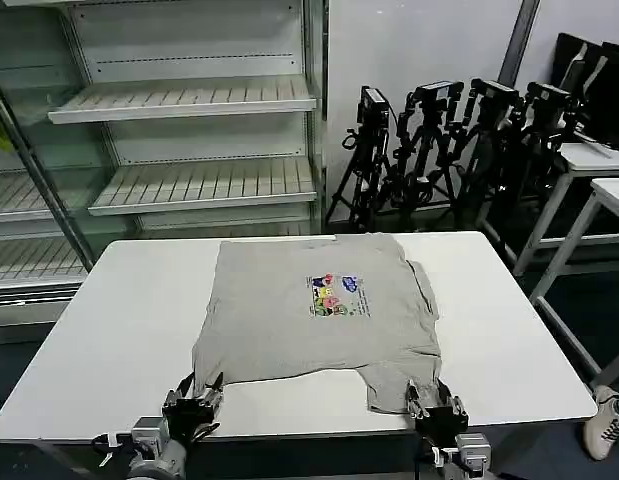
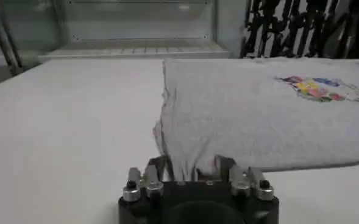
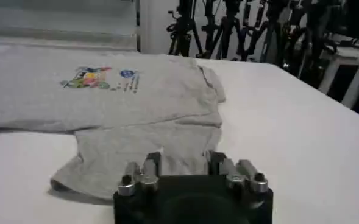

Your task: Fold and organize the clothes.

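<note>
Nearest you, the left claw [image 1: 193, 397] sits at the near edge of the white tabletop [image 1: 109, 330], its fingers spread either side of the near left corner of the light grey cotton T-shirt [image 1: 289, 320], not yet pinching it. The right claw [image 1: 435, 404] waits likewise at the near right, fingers apart around the sleeve flap that sticks out toward you. Beyond them the T-shirt lies mostly flat across the middle of the tabletop, its small multicolour chest print [image 1: 333, 295] facing up. By my reading, little is folded; the main folds remain. Farther back stand empty white shelves [image 1: 189, 100].
</note>
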Action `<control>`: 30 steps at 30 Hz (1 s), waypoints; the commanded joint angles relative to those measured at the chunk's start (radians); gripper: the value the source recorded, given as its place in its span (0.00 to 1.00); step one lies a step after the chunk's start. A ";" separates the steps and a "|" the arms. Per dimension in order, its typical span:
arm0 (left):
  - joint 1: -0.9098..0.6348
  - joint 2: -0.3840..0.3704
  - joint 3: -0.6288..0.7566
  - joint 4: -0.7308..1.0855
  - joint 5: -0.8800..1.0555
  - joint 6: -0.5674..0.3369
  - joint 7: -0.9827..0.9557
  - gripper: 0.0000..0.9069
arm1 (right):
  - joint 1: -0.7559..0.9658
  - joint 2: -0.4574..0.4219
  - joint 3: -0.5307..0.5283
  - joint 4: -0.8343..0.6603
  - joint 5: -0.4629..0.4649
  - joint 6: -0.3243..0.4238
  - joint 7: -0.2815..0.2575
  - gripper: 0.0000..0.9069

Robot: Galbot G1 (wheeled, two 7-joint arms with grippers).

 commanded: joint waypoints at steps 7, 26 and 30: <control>0.051 -0.008 -0.022 -0.137 -0.076 0.011 0.016 0.02 | -0.053 -0.009 0.020 0.109 0.029 0.043 0.004 0.00; 0.165 0.008 -0.072 -0.372 -0.064 0.011 0.014 0.02 | -0.115 -0.061 0.141 0.402 0.113 0.066 0.032 0.00; 0.064 0.036 -0.051 -0.288 -0.077 0.010 0.018 0.02 | 0.034 -0.089 0.126 0.289 0.143 0.067 0.045 0.00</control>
